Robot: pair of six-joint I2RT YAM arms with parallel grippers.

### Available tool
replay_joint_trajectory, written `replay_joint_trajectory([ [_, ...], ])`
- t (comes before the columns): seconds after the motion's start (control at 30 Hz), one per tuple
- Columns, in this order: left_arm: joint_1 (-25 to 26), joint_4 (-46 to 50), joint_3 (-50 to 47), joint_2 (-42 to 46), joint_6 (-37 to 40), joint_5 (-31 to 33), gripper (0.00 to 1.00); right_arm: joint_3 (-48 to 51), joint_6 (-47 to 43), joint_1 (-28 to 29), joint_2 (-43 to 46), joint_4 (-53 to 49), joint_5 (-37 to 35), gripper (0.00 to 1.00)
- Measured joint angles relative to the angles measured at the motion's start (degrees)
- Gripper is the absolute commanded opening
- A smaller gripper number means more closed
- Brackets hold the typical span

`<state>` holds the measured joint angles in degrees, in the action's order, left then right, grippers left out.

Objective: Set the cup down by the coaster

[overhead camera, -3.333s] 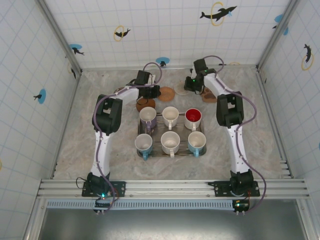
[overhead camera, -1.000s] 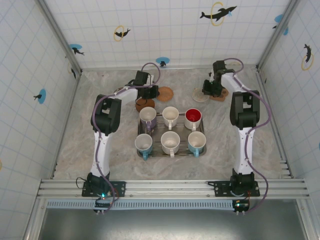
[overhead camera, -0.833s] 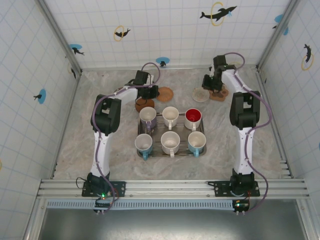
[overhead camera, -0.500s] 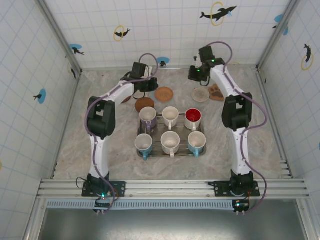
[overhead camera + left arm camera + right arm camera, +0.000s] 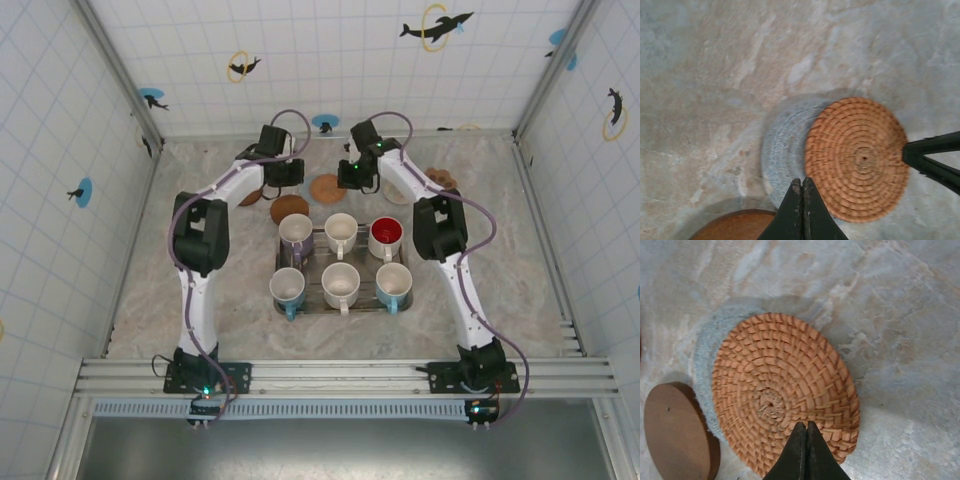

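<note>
Several cups stand in a metal tray point(image 5: 340, 307), among them a purple one point(image 5: 296, 233), a white one point(image 5: 341, 231) and a red-lined one point(image 5: 387, 235). Behind the tray a woven orange coaster point(image 5: 326, 187) point(image 5: 856, 159) point(image 5: 785, 390) lies partly on a grey coaster point(image 5: 785, 145) point(image 5: 707, 355). My left gripper point(image 5: 298, 178) point(image 5: 802, 181) is shut and holds nothing, its tips over the grey coaster's edge. From the other side, my right gripper point(image 5: 347, 180) point(image 5: 806, 425) hangs shut and bare over the woven coaster's rim. Neither gripper is near a cup.
A round brown wooden coaster point(image 5: 291, 208) point(image 5: 677, 432) point(image 5: 735, 227) lies between the woven one and the tray. A patterned brown coaster point(image 5: 437, 177) lies at the far right, beside the right arm. Tiled walls close in the table on three sides.
The right arm has swung left from the far-right coasters to the woven coaster. The left gripper has shifted back and slightly left. Both stayed shut; the cups have not moved.
</note>
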<state>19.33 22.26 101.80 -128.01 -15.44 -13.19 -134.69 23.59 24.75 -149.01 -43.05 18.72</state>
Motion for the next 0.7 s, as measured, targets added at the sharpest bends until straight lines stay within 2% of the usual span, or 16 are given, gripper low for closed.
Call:
replay_joint_trajectory([
  [0.4, -0.7, -0.7, 1.2, -6.4, 0.0, -0.9, 0.00, 0.0, 0.1, -0.1, -1.2, -0.4, -1.0, 0.03],
  [0.7, -1.2, -2.3, 1.6, -7.1, 0.0, -1.2, 0.00, 0.5, -0.5, -0.8, -1.1, -0.4, -1.6, 0.00],
])
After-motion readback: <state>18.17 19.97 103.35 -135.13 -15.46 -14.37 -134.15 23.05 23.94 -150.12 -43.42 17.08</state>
